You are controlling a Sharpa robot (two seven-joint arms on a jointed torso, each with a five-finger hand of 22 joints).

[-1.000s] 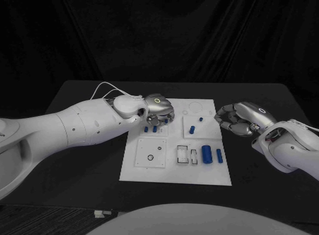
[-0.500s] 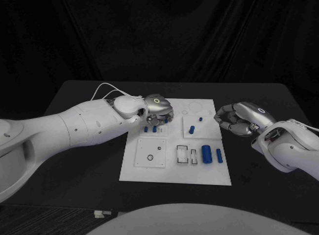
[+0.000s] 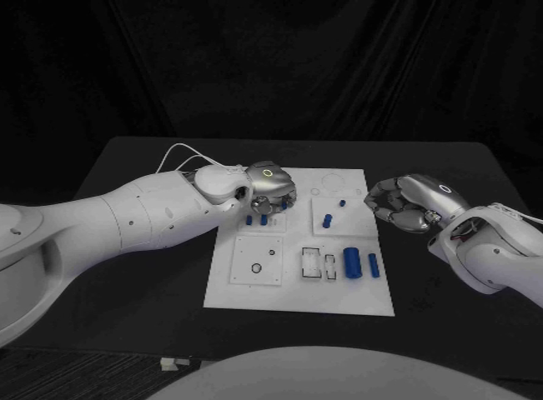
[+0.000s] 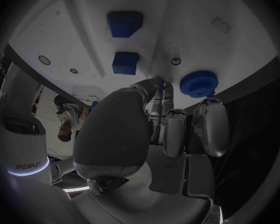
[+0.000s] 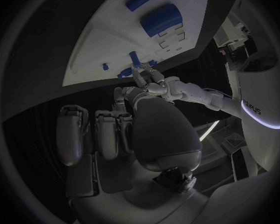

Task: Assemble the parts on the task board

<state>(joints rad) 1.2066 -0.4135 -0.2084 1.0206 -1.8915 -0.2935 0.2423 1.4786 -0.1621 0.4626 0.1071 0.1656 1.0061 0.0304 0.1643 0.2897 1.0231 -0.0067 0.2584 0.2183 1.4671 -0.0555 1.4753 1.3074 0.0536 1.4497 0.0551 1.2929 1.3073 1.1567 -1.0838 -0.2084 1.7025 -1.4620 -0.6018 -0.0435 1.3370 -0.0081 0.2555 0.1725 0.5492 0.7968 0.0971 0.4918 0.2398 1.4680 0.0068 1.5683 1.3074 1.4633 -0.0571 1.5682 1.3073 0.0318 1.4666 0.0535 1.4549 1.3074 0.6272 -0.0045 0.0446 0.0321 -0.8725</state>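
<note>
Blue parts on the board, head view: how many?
7: three small ones by the left hand, two mid-board, two cylinders near the front. The hand may hide more.

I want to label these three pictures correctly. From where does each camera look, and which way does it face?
Head view: on the robot's head, looking down at the task board; both arms show, left hand over the board's far part, right hand beside it.
Left wrist view: behind the left hand, facing the board and a blue gear.
Right wrist view: behind the right hand, facing the board; the left hand shows too.
All three share the board.
</note>
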